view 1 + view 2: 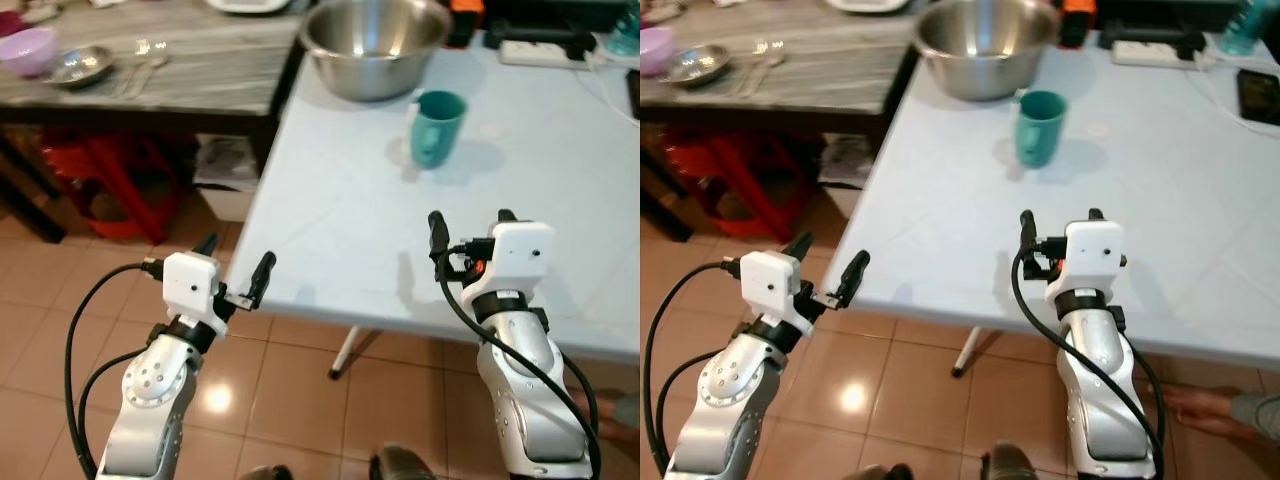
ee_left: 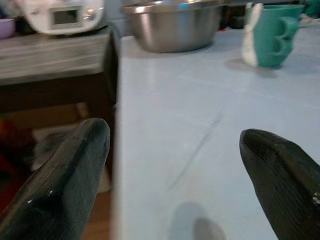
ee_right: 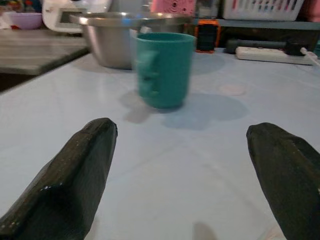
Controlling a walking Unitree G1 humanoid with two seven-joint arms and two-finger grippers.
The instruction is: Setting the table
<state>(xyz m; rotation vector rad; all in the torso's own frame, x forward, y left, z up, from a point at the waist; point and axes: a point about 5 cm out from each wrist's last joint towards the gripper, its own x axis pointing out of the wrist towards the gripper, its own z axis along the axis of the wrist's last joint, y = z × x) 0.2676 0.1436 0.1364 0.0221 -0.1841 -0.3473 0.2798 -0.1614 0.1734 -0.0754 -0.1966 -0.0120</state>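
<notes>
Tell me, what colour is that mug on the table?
The mug is teal green, clearest in the right wrist view.

We find no text, label, brand, number or sign we can read; the white appliance's [image 2: 62,15] display is too blurred.

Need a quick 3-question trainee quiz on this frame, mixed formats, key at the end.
1. True or false: the teal mug lies on its side on the light blue table.
2. Which gripper points straight at the mug? A) left gripper B) right gripper
3. Fill in: behind the mug stands a large steel ____.

Key
1. False: it stands upright.
2. B: the mug sits centred between the fingers in the right wrist view; the left gripper hangs at the table's near corner. Both are open and empty.
3. bowl
</notes>
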